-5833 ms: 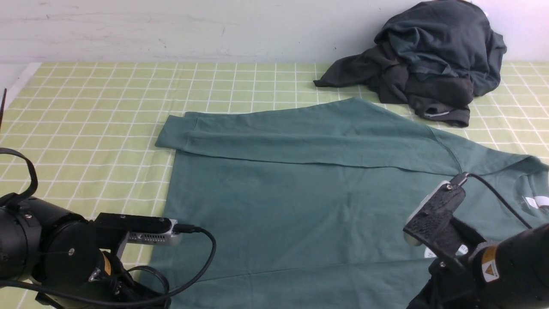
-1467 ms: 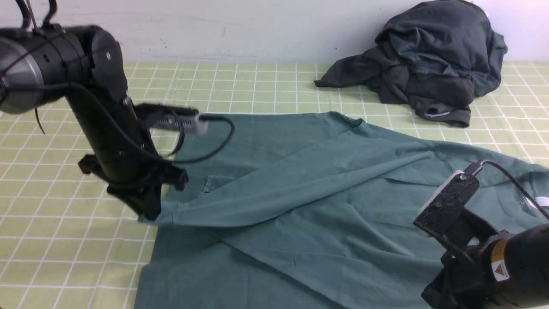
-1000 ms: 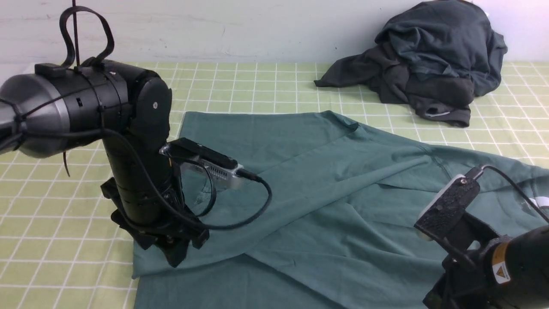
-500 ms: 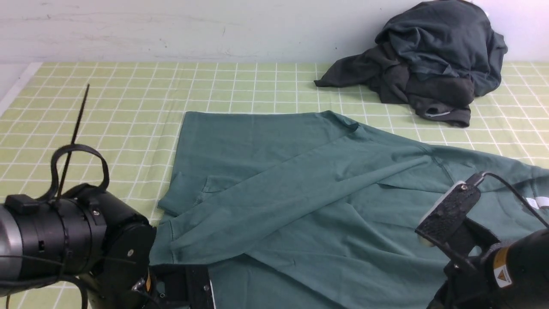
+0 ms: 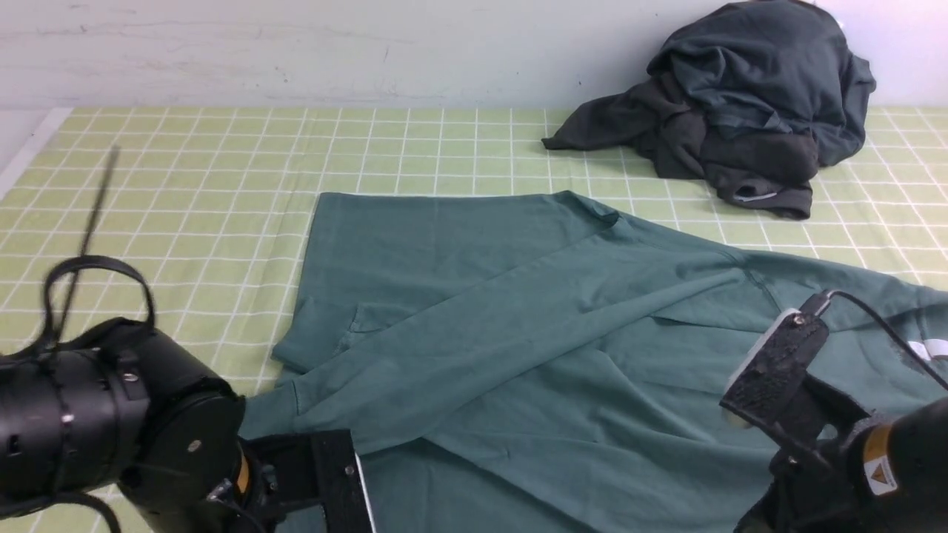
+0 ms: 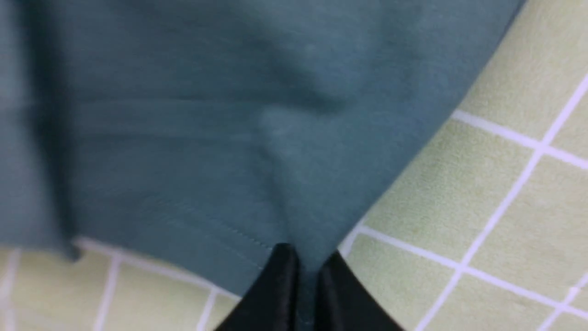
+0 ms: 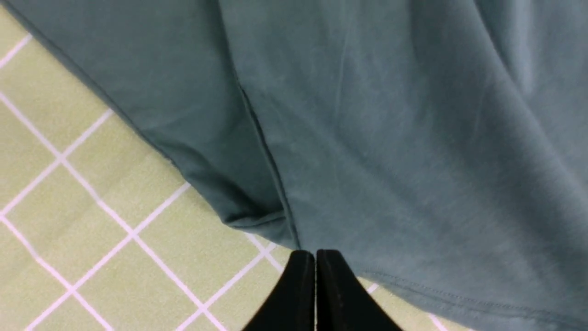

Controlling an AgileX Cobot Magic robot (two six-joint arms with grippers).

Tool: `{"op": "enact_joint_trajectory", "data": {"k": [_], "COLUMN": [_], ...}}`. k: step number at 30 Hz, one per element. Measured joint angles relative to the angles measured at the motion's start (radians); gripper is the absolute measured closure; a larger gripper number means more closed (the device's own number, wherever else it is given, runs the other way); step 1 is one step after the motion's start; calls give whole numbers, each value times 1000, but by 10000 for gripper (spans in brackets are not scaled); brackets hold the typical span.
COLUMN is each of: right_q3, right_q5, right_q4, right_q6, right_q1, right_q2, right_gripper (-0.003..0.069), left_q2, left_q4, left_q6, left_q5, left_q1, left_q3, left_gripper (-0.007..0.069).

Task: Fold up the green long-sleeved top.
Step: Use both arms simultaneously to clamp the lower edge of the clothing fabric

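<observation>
The green long-sleeved top point(image 5: 533, 348) lies spread on the checked cloth, with one sleeve laid slantwise across its body and its white neck label point(image 5: 935, 346) at the right edge. In the front view both arms are low at the near edge and their fingers are hidden. In the left wrist view my left gripper point(image 6: 305, 262) is shut on the top's point(image 6: 229, 138) stitched hem by a corner, with fabric showing between the fingers. In the right wrist view my right gripper point(image 7: 315, 257) is shut where a seam of the top point(image 7: 390, 138) runs into its tips.
A heap of dark charcoal and navy garments point(image 5: 740, 96) sits at the back right against the wall. The yellow-green checked tablecloth point(image 5: 185, 163) covers the table, whose left edge shows at the far left. My left arm point(image 5: 111, 422) and right arm point(image 5: 852, 459) fill the near corners.
My left arm let go of the sleeve, which now lies across the body. It came back to the near left and its gripper shut on the hem. The right arm barely moved.
</observation>
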Motion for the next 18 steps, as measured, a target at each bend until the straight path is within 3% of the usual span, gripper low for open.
{"op": "enact_joint_trajectory", "data": {"k": [6,10,14,18], "right_q3": [1,1,9,41], "right_q5": [-84,-37,118,143], "right_q4": [-18,-158,-318,-468], "right_q6": [-119,-203,-224,-264], "right_q1": [0,0,0,0], "right_q2": [-131,-135,-31,76], "right_gripper": [659,639,552,453], "left_q2": [-161,-216,-219,-219], "left_q4": [-1,-1,0,0], "left_q6": [-108,-232,-310,-327], "left_q5": [12,61,101,100], "left_q1": [0,0,0,0], "left_q3": [1,1,13,29], "left_gripper": [617,617,617,617]}}
